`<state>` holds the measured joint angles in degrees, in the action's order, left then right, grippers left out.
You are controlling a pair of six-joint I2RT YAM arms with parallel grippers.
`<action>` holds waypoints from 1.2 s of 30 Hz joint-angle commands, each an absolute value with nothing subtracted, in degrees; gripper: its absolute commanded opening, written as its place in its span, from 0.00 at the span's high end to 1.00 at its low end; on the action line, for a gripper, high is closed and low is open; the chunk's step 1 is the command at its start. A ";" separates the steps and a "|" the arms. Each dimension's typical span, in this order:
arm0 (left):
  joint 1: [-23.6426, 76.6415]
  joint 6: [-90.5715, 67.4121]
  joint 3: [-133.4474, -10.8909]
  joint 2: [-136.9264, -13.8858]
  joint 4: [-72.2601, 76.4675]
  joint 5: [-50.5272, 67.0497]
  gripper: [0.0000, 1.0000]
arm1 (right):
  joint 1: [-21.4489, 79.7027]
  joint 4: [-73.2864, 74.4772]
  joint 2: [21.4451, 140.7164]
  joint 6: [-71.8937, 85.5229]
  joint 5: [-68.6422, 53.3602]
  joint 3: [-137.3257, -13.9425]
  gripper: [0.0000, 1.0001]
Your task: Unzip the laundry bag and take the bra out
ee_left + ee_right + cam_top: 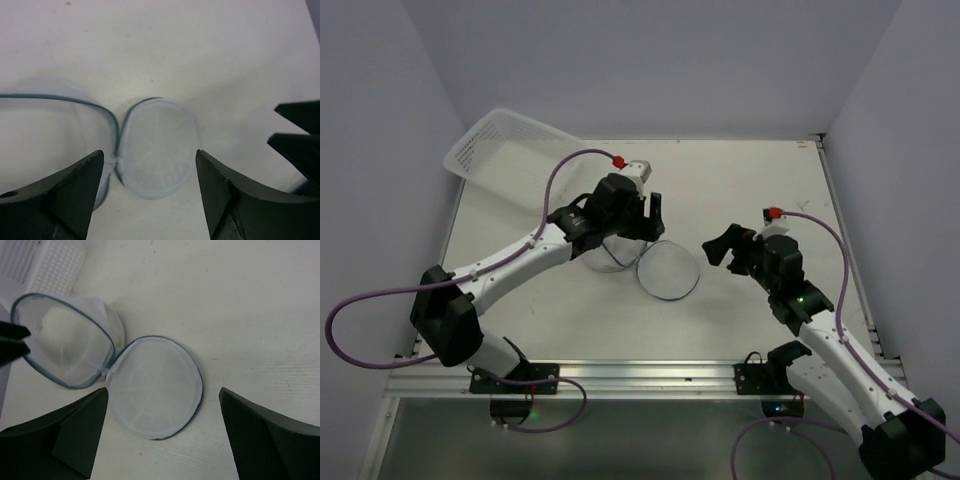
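Observation:
The laundry bag lies unzipped on the table, its two halves hinged side by side. One half (668,270) lies spread out, dark rim showing; it also shows in the right wrist view (155,387) and the left wrist view (157,147). The other half (65,345) stands as a bowl with pale contents and a small label; I cannot tell a bra apart in it. My left gripper (645,215) is open and empty above the bag (149,154). My right gripper (720,247) is open and empty to the right of the bag (163,390).
A white plastic lattice basket (505,150) stands tilted at the back left corner, also in the right wrist view (45,260). The table's right edge rail (845,250) runs past my right arm. Walls close the table on three sides.

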<state>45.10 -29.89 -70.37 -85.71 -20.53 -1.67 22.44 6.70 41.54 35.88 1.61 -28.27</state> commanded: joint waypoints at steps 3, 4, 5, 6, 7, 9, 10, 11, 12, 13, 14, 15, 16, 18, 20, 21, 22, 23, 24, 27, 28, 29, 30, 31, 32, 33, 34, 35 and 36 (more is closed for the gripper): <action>40.17 -26.28 -72.07 -87.80 -28.83 -14.76 0.26 | 22.41 -2.02 50.79 36.83 -12.29 -31.81 0.07; 39.38 -26.11 -71.90 -88.15 -28.65 -15.46 0.26 | 22.50 -3.33 53.85 36.57 -13.70 -32.25 0.07; 39.20 -25.67 -71.81 -88.33 -28.57 -17.73 0.27 | 22.94 -3.86 55.27 36.48 -15.71 -33.13 0.07; 39.03 -25.23 -71.81 -89.11 -28.13 -18.54 0.27 | 23.11 -4.39 56.68 36.30 -16.69 -33.57 0.07; 38.59 -24.96 -72.07 -89.64 -28.13 -18.89 0.28 | 23.46 -5.70 58.08 36.21 -17.66 -34.01 0.07; 38.15 -24.17 -72.68 -91.22 -27.78 -19.16 0.29 | 24.78 -6.50 61.78 36.12 -18.46 -35.59 0.07; 37.88 -23.82 -72.86 -91.67 -27.51 -19.16 0.29 | 25.39 -7.20 62.83 35.78 -18.46 -36.20 0.07; 37.88 -23.73 -72.95 -92.19 -27.34 -19.51 0.29 | 26.36 -7.64 64.93 35.51 -18.46 -37.17 0.07; 37.88 -23.64 -72.95 -93.15 -27.07 -19.77 0.29 | 26.72 -8.08 66.00 35.42 -18.46 -37.61 0.07; 37.71 -23.64 -73.04 -93.69 -26.90 -19.95 0.29 | 26.98 -8.87 66.96 35.51 -18.63 -38.14 0.07; 37.71 -23.56 -73.21 -94.21 -26.98 -19.95 0.29 | 27.50 -9.31 68.80 35.42 -18.89 -39.01 0.07; 37.71 -23.55 -73.21 -95.18 -27.07 -20.04 0.29 | 27.77 -9.84 69.78 35.25 -18.90 -39.55 0.07; 37.71 -23.55 -73.13 -95.62 -27.07 -20.21 0.29 | 28.03 -10.19 70.57 34.72 -18.90 -40.16 0.07; 37.71 -23.73 -73.13 -96.76 -27.51 -20.83 0.29 | 28.56 -10.98 73.37 34.28 -19.33 -41.57 0.07; 37.71 -23.99 -72.69 -97.29 -27.51 -21.79 0.29 | 28.91 -12.21 75.31 33.93 -20.56 -42.97 0.07; 37.71 -24.08 -72.34 -97.64 -27.51 -22.06 0.29 | 29.00 -12.56 76.37 33.75 -20.74 -43.50 0.07; 37.71 -24.34 -72.25 -97.82 -27.42 -22.15 0.30 | 29.00 -13.18 78.29 33.58 -20.74 -44.03 0.07; 37.71 -24.43 -72.07 -98.08 -27.42 -22.50 0.30 | 29.18 -13.62 79.44 33.40 -21.00 -44.90 0.07; 37.71 -24.69 -71.81 -98.61 -27.16 -22.76 0.31 | 29.18 -14.15 80.58 33.31 -21.27 -45.43 0.07; 37.71 -25.66 -70.75 -100.27 -26.46 -23.03 0.34 | 29.36 -14.76 85.24 32.44 -22.06 -48.33 0.07; 37.71 -26.19 -70.66 -100.89 -26.46 -22.68 0.37 | 29.36 -15.20 87.34 32.26 -22.15 -48.86 0.07; 37.71 -26.37 -70.75 -102.12 -26.54 -22.33 0.39 | 29.44 -15.47 88.32 32.17 -22.41 -49.74 0.07; 37.71 -26.63 -70.75 -102.56 -26.54 -22.06 0.41 | 29.44 -15.47 89.29 31.73 -22.50 -50.18 0.07; 37.71 -27.33 -70.49 -102.92 -26.46 -21.80 0.46 | 29.44 -15.38 90.69 31.64 -22.67 -50.97 0.07; 37.71 -27.59 -70.23 -103.62 -25.76 -21.71 0.48 | 29.44 -15.38 91.31 31.64 -22.94 -51.06 0.07; 37.71 -27.95 -69.88 -103.97 -25.40 -21.71 0.51 | 29.44 -15.73 91.67 31.64 -22.94 -51.15 0.07; 37.71 -28.21 -69.61 -104.24 -24.88 -21.45 0.59 | 29.44 -15.99 91.93 31.81 -23.03 -50.80 0.07; 37.71 -28.47 -69.09 -105.02 -24.53 -21.53 0.64 | 29.44 -16.26 92.63 31.90 -23.03 -50.71 0.07; 37.71 -28.65 -68.91 -105.38 -24.00 -21.71 0.69 | 29.44 -16.61 92.90 31.99 -23.11 -50.80 0.08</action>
